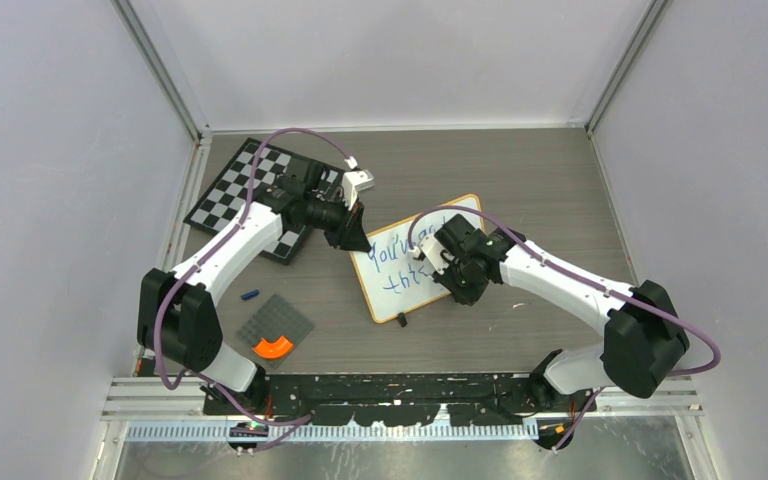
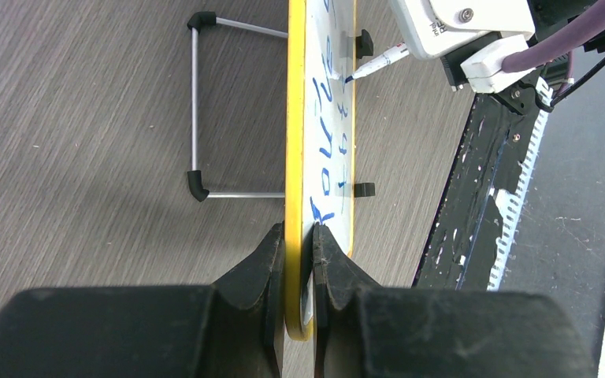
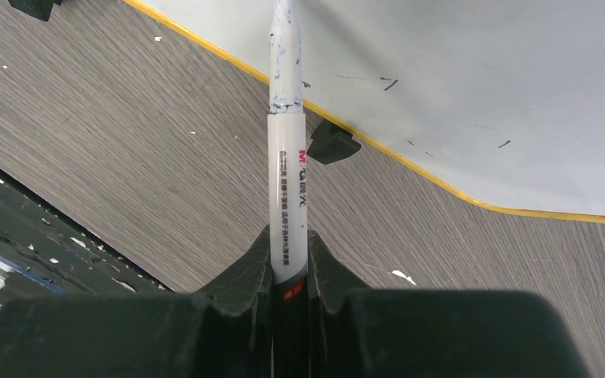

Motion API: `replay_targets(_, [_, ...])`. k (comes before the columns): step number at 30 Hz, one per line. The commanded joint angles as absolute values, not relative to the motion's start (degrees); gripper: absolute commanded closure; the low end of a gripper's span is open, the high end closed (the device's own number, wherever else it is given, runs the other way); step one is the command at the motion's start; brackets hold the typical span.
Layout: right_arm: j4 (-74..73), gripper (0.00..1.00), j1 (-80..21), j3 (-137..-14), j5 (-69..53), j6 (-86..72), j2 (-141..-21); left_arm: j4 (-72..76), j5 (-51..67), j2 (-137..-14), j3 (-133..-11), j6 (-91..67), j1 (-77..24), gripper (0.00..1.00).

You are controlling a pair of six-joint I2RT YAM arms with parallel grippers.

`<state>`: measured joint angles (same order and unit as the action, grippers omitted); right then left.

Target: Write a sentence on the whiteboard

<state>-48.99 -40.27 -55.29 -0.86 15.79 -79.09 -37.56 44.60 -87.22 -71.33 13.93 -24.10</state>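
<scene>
The whiteboard [image 1: 392, 298] has a yellowish frame, blue handwriting and black clip feet [image 1: 401, 319]. It sits mid-table. My left gripper [image 1: 358, 240] is shut on its far-left edge. In the left wrist view the two fingers [image 2: 299, 260] pinch the frame [image 2: 294, 118] from both sides. My right gripper [image 1: 438, 268] is at the board's front edge, shut on a white marker [image 3: 287, 157]. The marker's blue tip [image 2: 352, 77] touches the writing surface [image 2: 331, 126]. The right wrist view shows the board's white face [image 3: 457, 87] and two clip feet [image 3: 332, 144].
A checkered chessboard [image 1: 245, 195] lies at the back left under the left arm. A grey studded plate [image 1: 275, 322] with an orange piece [image 1: 273, 347] and a small blue cap [image 1: 250, 295] lie front left. A wire stand [image 2: 197, 118] sits behind the board.
</scene>
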Motion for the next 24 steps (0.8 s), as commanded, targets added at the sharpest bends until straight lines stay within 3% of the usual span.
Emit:
replay_targets(1, [-47.66,1.0,-39.88,-54.76,0.79,15.9,-78.36,-37.84,38.14,-87.57,-70.07,18.77,-24.17,1.0])
replay_targets(16, [-48.3,1.0,-43.05,-57.35,-2.28,15.52,-80.65,-38.01,37.96,-87.36,-70.02,19.14,-24.15,1.0])
replay_targets(24, [-50.03,1.0,-42.42,-56.75,-5.56,14.95,-74.82,-38.02,38.31,-88.03,-69.92,19.17,-24.18,1.0])
